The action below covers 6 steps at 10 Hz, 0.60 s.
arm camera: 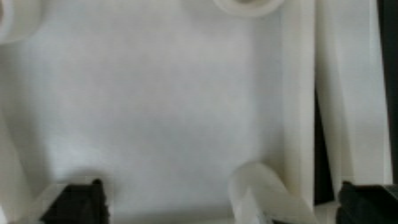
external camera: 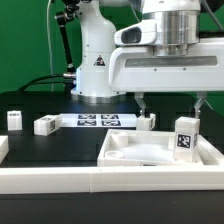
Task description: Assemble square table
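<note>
White plastic square tray-like top (external camera: 135,152) on black bench (external camera: 60,150), at exterior view's right, just behind long white rail (external camera: 50,182). Tagged white block leg (external camera: 185,138) upright by its right rim; inside or behind, unclear. Top's right edge partly hidden by upright leg. End effector (external camera: 170,103) above top, spread wide, holding nothing. Smaller white block leg (external camera: 45,125) near marker board (external camera: 95,120); bare bench between board and rail.
</note>
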Each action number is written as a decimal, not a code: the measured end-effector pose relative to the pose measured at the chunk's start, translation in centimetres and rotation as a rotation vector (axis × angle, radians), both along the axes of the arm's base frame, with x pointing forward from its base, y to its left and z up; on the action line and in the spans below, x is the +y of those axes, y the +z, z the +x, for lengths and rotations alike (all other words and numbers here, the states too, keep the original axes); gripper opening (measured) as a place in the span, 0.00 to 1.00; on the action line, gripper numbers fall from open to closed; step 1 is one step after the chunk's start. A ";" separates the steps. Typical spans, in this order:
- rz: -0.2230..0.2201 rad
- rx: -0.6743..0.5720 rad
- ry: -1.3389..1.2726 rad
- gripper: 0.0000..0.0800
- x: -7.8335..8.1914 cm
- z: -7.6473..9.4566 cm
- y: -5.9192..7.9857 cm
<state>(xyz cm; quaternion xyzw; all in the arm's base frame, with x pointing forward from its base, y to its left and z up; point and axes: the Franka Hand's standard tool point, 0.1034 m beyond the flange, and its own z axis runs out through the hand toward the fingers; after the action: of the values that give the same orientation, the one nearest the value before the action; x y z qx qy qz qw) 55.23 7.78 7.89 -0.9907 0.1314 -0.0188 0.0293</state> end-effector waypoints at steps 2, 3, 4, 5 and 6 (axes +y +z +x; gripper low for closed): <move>-0.013 -0.023 0.029 0.81 -1.4 -3.4 -0.5; -0.016 -0.024 0.034 0.81 -1.7 -4.4 -0.7; -0.016 -0.015 0.038 0.81 -1.5 -5.1 -0.9; -0.017 -0.008 0.040 0.81 -1.5 -5.7 -1.1; -0.018 0.001 0.042 0.81 -1.5 -6.7 -1.2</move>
<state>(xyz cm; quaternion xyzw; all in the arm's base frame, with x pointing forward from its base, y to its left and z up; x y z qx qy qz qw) 48.52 6.26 6.66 -0.9935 0.1103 -0.0188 0.0208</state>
